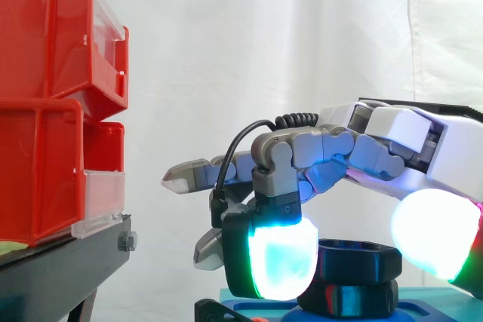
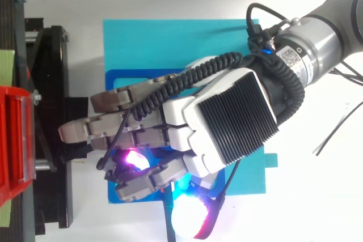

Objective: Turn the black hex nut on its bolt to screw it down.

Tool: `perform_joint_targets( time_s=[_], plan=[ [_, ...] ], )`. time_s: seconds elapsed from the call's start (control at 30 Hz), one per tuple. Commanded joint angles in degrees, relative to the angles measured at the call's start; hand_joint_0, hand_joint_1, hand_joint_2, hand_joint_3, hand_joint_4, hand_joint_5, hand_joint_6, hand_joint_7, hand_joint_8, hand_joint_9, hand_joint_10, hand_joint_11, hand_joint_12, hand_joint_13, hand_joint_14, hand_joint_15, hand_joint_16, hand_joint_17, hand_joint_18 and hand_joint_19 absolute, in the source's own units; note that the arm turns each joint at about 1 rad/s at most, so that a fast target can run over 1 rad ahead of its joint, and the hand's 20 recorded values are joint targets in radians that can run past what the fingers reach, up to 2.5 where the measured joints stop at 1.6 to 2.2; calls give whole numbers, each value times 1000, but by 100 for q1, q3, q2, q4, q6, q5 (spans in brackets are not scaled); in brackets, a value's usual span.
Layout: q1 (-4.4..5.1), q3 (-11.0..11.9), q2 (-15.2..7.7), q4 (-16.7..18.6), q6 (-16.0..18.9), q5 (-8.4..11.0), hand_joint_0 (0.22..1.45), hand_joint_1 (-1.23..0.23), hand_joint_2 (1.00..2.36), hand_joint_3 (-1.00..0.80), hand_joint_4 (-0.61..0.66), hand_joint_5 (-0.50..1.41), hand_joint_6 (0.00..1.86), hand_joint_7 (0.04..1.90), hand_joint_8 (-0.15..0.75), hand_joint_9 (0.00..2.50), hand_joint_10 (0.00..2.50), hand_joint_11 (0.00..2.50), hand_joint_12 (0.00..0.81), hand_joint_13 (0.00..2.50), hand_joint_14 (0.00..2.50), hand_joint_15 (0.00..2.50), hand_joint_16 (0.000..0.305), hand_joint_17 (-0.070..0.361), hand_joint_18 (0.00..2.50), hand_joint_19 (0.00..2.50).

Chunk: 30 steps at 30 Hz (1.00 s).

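Note:
The black hex nut (image 1: 361, 259) sits on its bolt, above a second black hex piece (image 1: 355, 297) that rises from a blue base (image 1: 426, 308). My hand (image 1: 392, 141) reaches in from the right, just above the nut. One finger curls down so that its cyan glowing pad (image 1: 281, 259) lies against the nut's left side. A white glowing pad (image 1: 434, 231) hangs to its right, off the nut, so the nut is not pinched between them. The other fingers stretch straight out to the left. From above, the hand (image 2: 227, 123) covers the nut over the blue plate (image 2: 170, 43).
Stacked red bins (image 1: 53, 103) stand on a black stand (image 1: 68, 258) at the left, a short gap from my outstretched fingertips. In the top view the stand (image 2: 54, 111) runs along the left edge, with white tabletop around the blue plate.

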Motion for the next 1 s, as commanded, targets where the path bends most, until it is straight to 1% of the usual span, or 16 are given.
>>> perform_joint_targets(
  time_s=[0.0, 0.2, 0.37, 0.9, 0.97],
  plan=[
    [14, -28, 0, 46, -5, 2, 473, -69, 1000, -500, 165, -17, 501, 1594, 197, 862, 0, 15, 340, 520, 0, 0, 51, 114, 590, 570],
    [14, -19, 0, 90, 4, 2, 473, -71, 1000, -500, 166, -18, 501, 1598, 198, 858, 0, 13, 340, 520, 0, 0, 51, 114, 591, 570],
    [-13, -19, 0, 117, 4, 2, 473, -72, 1000, -500, 164, -18, 501, 1589, 194, 856, 0, 18, 340, 519, 0, 0, 50, 113, 588, 570],
    [-162, -28, 0, 204, -5, -24, 474, -74, 1000, -500, 160, -17, 501, 1595, 208, 863, 0, 25, 339, 522, 0, 0, 51, 114, 594, 569],
    [-223, -28, 0, 231, 4, -42, 474, -75, 1000, -500, 160, -17, 501, 1596, 209, 867, 0, 32, 339, 523, 0, 0, 51, 114, 596, 561]
  ],
)
